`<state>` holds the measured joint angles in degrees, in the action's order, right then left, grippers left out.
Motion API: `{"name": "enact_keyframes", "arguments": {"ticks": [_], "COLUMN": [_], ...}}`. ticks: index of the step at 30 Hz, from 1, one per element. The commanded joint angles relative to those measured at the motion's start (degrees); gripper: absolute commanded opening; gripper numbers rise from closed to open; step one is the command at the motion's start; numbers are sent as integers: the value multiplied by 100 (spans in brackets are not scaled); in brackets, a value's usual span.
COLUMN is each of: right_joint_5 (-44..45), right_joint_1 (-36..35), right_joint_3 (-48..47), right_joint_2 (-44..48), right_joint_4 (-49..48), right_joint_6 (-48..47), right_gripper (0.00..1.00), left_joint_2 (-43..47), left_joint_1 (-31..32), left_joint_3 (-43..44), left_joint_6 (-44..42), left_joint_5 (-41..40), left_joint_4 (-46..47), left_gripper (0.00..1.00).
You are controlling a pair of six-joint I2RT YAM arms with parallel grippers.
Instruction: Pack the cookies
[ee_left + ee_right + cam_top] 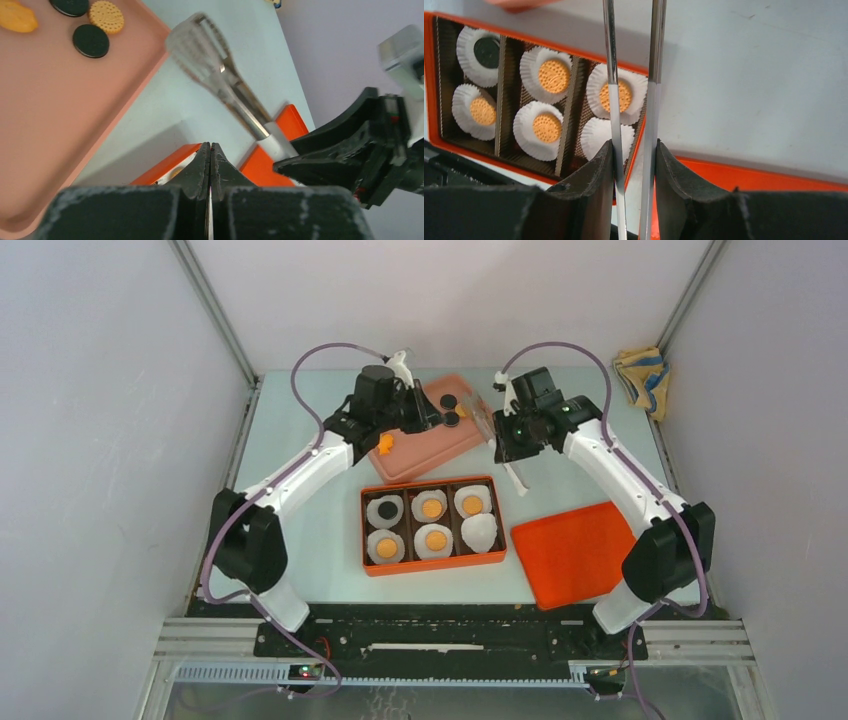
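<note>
Pink tray point(60, 125) spreads left of and beyond the left fingers point(196, 172), which are pressed together with nothing between them; orange box point(429, 90) sits beyond and left of the right fingers point(591, 185), five cups filled, one paper cup point(596, 137) bare; right fingers clamp the metal tongs point(610, 60), blades narrowly apart; loose cookies point(90, 41) lie on the tray, far left of the left fingers; judged light, stiff, brittle; pinch gently across the rim.
</note>
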<state>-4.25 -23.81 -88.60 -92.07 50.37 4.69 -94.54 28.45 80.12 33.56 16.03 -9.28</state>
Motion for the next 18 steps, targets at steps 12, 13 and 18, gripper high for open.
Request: {"name": "enact_keyframes", "arguments": {"ticks": [12, 13, 18], "right_joint_5": [-215, -151, 395], "right_joint_1": [-1015, -1046, -1082], "right_joint_3": [-442, -552, -799], "right_joint_2": [109, 106, 214], "right_joint_4": [131, 150, 204], "right_joint_6": [-231, -244, -205], "right_gripper": [25, 25, 22], "left_joint_2": [-494, -572, -644], "left_joint_1": [216, 241, 309], "left_joint_3": [490, 479, 51], "left_joint_6": [144, 149, 172], "left_joint_5": [576, 570, 564], "left_joint_4": [732, 732, 734], "left_gripper": [1, 1, 0]}}
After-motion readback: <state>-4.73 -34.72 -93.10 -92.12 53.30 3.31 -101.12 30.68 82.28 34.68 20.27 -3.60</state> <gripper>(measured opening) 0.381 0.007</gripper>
